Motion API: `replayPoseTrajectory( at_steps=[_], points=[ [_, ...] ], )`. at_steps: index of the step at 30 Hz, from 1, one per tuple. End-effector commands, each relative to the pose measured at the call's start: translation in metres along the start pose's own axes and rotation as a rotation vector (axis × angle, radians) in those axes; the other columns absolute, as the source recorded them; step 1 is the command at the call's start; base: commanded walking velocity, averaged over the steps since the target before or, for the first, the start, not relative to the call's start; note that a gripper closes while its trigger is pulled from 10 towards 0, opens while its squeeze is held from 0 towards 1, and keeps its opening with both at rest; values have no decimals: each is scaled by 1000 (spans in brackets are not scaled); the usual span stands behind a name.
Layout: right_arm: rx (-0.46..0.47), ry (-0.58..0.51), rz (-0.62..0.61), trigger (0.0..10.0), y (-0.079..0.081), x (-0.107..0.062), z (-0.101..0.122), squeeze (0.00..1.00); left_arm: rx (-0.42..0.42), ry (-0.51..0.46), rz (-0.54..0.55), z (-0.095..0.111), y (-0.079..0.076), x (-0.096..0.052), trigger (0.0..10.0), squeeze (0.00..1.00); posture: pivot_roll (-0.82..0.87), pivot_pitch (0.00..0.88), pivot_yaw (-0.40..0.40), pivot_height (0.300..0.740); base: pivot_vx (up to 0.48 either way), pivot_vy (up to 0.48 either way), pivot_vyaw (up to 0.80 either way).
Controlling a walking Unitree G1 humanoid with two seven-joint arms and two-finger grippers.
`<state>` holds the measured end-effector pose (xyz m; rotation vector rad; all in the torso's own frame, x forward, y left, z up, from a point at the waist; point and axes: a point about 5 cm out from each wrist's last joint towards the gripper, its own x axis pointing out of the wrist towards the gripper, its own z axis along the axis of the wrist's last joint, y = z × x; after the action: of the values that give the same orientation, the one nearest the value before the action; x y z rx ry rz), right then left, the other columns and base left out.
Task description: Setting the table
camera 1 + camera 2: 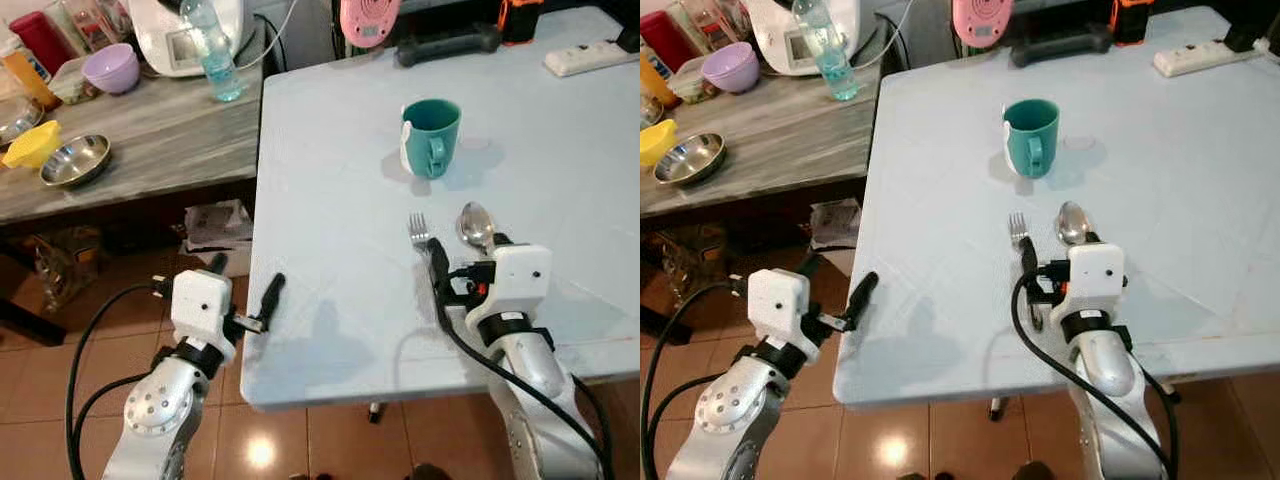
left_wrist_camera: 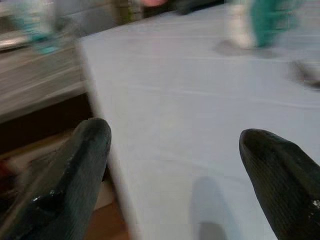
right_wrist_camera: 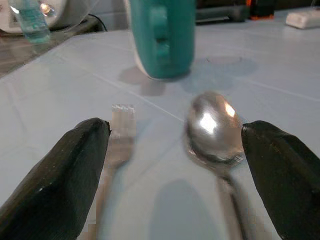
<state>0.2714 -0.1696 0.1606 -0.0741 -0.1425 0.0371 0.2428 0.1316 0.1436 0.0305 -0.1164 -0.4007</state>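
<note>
No brand, label or writing can be read on anything here. On the pale worktop (image 1: 330, 250) a teal mug (image 1: 433, 137) stands upright toward the far side, handle facing near. Nearer, a fork (image 1: 419, 233) and a spoon (image 1: 475, 225) lie side by side, fork on the left; their handles run under the right gripper (image 3: 175, 165) and are hidden by it. That gripper rests low over the worktop, fingers spread wide, one outside the fork and one outside the spoon. The left gripper (image 2: 175, 170) hovers at the worktop's near left edge, fingers also wide apart, holding nothing; its view is blurred. On the grey counter (image 1: 150, 140) to the left stand a steel bowl (image 1: 75, 160), a purple bowl (image 1: 111, 68) and a plastic bottle (image 1: 213, 50), cut off at the top.
</note>
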Motion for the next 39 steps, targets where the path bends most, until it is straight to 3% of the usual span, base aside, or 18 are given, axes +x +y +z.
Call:
replayPoseTrajectory(
  at_steps=[1, 11, 17, 30, 35, 36, 37, 38, 39],
  points=[
    [14, -6, 29, 10000, 8, -1, 4, 0, 12, 37, -50, -3, 2, -10, 10000, 0, -209, 202, 192, 740, 0, 0, 0],
    [102, 23, 59, 10000, 19, 3, 13, 0, 62, 73, -253, 5, 5, -18, 10000, 0, -208, 206, 188, 740, 0, 0, 0],
    [172, 79, 31, 10000, 17, 0, 10, 0, 72, 73, -264, 7, 9, -16, 10000, 0, -220, 212, 189, 740, 0, 0, 0],
    [189, 215, 14, 10000, 11, 0, 1, 0, 45, 84, -296, 2, -1, -15, 10000, 0, -232, 215, 186, 740, 0, 0, 0],
    [190, 234, 40, 10000, 16, 1, 2, 0, 33, 91, -297, 0, -3, -16, 10000, 0, -232, 216, 184, 740, 0, 0, 0],
    [189, 239, 49, 9333, 17, 1, 2, 0, 31, 92, -297, 0, -4, -16, 10000, 0, -232, 217, 183, 740, 0, 0, 0],
    [190, 242, 53, 9333, 18, 1, 2, 0, 31, 92, -297, 0, -4, -16, 10000, 0, -232, 217, 183, 740, 0, 0, 0],
    [185, 248, 55, 4118, 18, 1, 2, 0, 30, 92, -297, 0, -4, -16, 10000, 0, -232, 217, 183, 740, 0, 0, 0],
    [163, 265, 50, 0, 18, 0, 1, 0, 29, 93, -299, 0, -4, -16, 10000, 0, -232, 217, 183, 740, 0, 0, 0]
  ],
)
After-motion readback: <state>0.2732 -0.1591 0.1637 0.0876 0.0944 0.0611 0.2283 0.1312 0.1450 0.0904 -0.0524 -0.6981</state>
